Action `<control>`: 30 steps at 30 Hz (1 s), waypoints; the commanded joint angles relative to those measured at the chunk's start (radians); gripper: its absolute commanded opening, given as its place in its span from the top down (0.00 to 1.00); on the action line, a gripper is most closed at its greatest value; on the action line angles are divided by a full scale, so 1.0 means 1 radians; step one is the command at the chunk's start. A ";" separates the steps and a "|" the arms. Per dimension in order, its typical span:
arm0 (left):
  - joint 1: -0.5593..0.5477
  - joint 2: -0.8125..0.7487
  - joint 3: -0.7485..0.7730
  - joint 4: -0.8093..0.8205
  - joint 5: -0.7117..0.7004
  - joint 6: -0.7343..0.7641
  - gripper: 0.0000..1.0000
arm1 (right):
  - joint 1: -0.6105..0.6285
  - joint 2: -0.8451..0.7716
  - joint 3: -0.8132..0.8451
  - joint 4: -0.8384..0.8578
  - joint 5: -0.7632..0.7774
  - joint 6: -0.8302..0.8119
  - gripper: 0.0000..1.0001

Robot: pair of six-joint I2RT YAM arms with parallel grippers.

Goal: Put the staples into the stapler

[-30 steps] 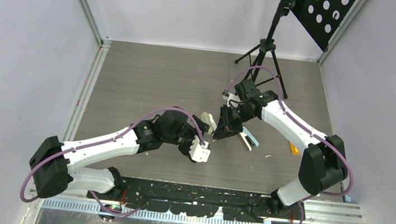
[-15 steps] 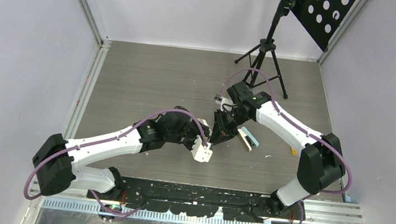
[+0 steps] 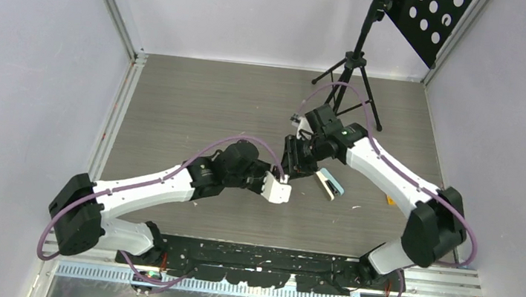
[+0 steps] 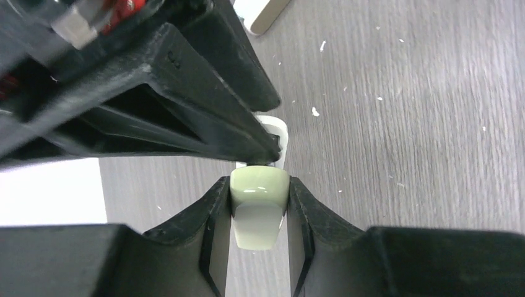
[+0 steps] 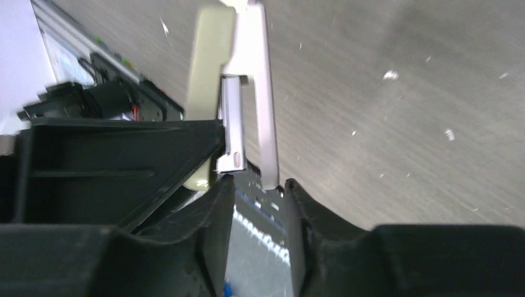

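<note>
Stapler of pale green-cream plastic (image 4: 259,216), hinged open midway between the surface's (image 3: 175,108) near and far edges; left claw (image 4: 259,185) clamps its end, presenting the silvery channel (image 5: 231,124) to the right claw (image 5: 257,184), narrowly parted, contents indeterminable.

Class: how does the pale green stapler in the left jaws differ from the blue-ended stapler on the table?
The pale green stapler is green and cream; the blue-ended stapler is white and light blue. The green one is clamped by the left gripper; the blue-ended one lies free on the table. The green one is hinged open, metal rail showing; the other looks closed. Both are small staplers.
</note>
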 commanded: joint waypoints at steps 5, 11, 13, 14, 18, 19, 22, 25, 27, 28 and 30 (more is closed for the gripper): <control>-0.004 0.028 0.091 0.121 -0.143 -0.494 1.00 | 0.012 -0.243 -0.132 0.399 0.376 0.185 0.55; -0.004 0.038 0.100 0.159 -0.249 -0.692 1.00 | 0.067 -0.345 -0.309 0.628 0.586 0.283 0.55; -0.004 0.036 0.094 0.179 -0.253 -0.750 1.00 | 0.077 -0.345 -0.323 0.656 0.602 0.288 0.55; -0.004 0.035 0.090 0.188 -0.253 -0.770 1.00 | 0.080 -0.338 -0.325 0.658 0.605 0.290 0.55; 0.000 0.032 0.080 0.223 -0.273 -0.839 1.00 | 0.082 -0.329 -0.347 0.684 0.586 0.311 0.55; 0.003 0.035 0.080 0.226 -0.274 -0.859 1.00 | 0.082 -0.329 -0.363 0.707 0.574 0.318 0.56; 0.013 0.046 0.084 0.230 -0.271 -0.918 1.00 | 0.082 -0.322 -0.375 0.727 0.549 0.332 0.56; 0.024 0.055 0.088 0.230 -0.267 -0.971 1.00 | 0.082 -0.326 -0.386 0.744 0.532 0.336 0.57; 0.035 0.053 0.088 0.230 -0.263 -0.997 1.00 | 0.082 -0.328 -0.391 0.735 0.545 0.330 0.58; 0.042 0.049 0.086 0.230 -0.256 -1.012 1.00 | 0.082 -0.331 -0.395 0.731 0.553 0.328 0.59; 0.060 0.041 0.083 0.234 -0.243 -1.042 1.00 | 0.082 -0.335 -0.410 0.737 0.559 0.328 0.61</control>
